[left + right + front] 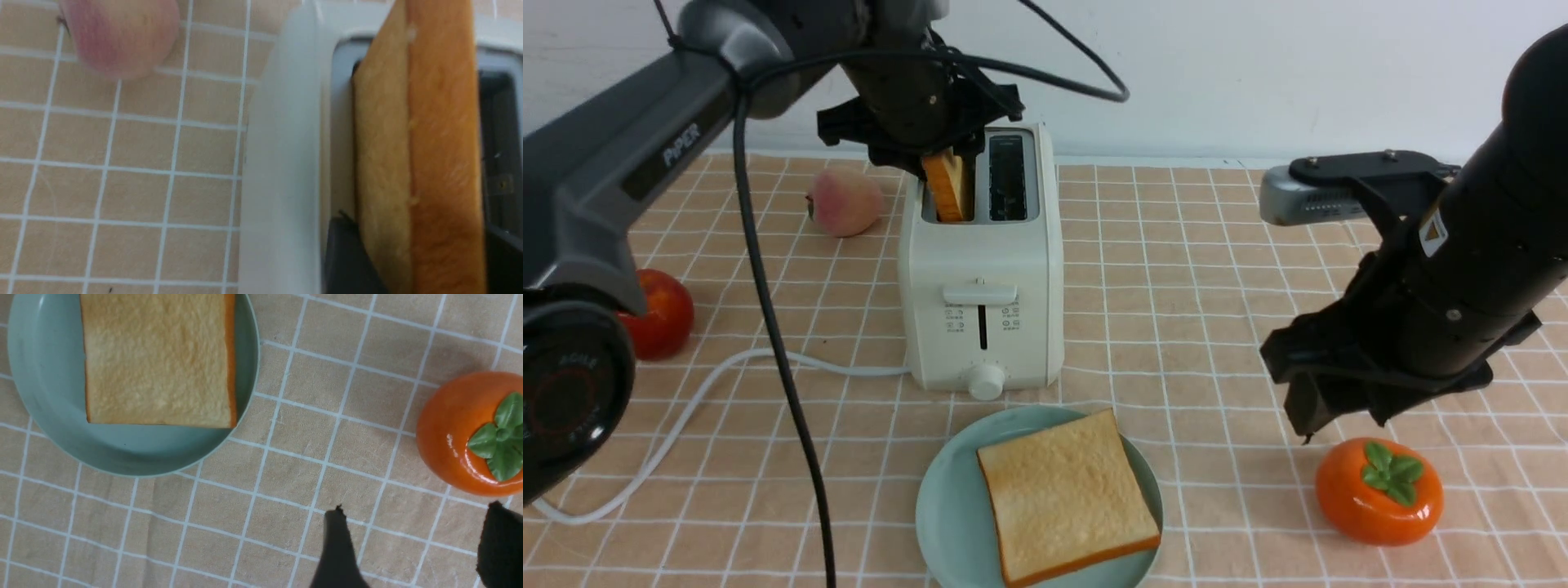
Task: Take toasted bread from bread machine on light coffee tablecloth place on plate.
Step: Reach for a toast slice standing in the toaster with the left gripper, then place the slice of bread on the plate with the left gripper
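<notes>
Slice [947, 189] in L jaws; R jaws apart.

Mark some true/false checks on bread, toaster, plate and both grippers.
1. A flat slice lies on the plate. True.
2. Both toaster slots hold bread. False: only its left slot holds an upright slice; the right slot is empty.
3. The right gripper holds bread. False: it is open and empty, above the cloth near the persimmon.
4. The left gripper is at the upright slice, above the toaster. True.
5. The peach touches the toaster. False: bare cloth shows between them.
</notes>
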Controlling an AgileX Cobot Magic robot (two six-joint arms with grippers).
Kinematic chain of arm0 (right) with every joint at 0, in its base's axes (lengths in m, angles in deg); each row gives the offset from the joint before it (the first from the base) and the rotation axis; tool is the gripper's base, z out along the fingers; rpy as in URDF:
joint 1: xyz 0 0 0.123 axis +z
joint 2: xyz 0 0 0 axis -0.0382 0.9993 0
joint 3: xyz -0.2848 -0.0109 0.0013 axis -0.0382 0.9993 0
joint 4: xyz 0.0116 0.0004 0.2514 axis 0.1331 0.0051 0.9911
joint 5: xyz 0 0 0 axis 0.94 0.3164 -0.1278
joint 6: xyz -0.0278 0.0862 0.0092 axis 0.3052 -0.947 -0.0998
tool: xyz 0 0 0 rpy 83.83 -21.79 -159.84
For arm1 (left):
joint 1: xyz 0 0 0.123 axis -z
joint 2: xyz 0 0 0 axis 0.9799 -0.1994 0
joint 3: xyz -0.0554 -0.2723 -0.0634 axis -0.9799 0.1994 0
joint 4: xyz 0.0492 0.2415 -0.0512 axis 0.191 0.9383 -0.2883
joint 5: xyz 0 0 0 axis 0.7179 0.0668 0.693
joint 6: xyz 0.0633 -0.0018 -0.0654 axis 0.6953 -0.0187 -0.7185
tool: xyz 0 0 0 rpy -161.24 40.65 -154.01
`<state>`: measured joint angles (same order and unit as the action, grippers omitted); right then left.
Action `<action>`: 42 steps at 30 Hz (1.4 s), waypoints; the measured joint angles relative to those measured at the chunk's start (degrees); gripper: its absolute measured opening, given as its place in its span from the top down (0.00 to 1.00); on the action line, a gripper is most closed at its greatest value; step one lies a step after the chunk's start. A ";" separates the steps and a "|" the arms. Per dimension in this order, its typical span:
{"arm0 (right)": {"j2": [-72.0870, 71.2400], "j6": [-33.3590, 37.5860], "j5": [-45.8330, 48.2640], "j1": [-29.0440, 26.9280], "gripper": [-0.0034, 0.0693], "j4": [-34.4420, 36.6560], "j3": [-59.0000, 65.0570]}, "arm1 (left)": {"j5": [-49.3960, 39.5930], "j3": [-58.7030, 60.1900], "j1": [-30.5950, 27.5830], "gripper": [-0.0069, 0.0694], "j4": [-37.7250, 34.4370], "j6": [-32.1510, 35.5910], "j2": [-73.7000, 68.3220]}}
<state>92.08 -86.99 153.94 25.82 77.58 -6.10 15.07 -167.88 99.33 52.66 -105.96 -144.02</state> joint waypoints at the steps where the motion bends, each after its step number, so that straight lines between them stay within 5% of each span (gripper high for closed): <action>1: 0.00 0.00 0.00 0.13 0.34 0.00 0.00 | -0.18 -0.15 0.00 0.54 0.00 -0.07 -0.02; 6: 0.00 0.00 0.11 0.21 0.34 0.18 0.00 | -2.41 -0.90 0.04 0.80 0.63 -0.21 1.11; 15: 0.00 0.00 0.11 0.21 0.34 -0.03 0.00 | -7.32 -1.14 0.12 0.79 5.05 3.76 17.63; 20: 0.00 0.00 -0.32 0.21 0.34 -0.29 0.00 | -12.69 0.69 0.07 0.79 -1.19 9.56 29.34; 27: 0.00 0.00 -1.70 0.21 0.34 -0.47 0.00 | -11.04 23.70 0.07 0.79 -16.57 15.74 44.54; 34: 0.00 0.00 -1.65 0.21 0.34 -0.47 0.00 | 6.21 59.05 0.07 0.79 -35.39 19.47 55.56; 38: 0.00 0.00 -1.60 0.21 0.34 -0.47 0.00 | 17.47 75.07 0.07 0.79 -54.02 32.67 55.25; 39: 0.00 0.00 -1.60 0.21 0.34 -0.47 0.00 | 17.47 75.58 0.07 0.79 -54.02 33.77 55.13; 42: 0.00 0.00 -1.40 0.21 0.34 -0.47 0.00 | 22.09 80.50 0.07 0.79 -73.29 57.85 50.91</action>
<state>92.08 -86.99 152.53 26.03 77.11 -6.10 37.16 -87.38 99.40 -20.63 -48.11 -93.10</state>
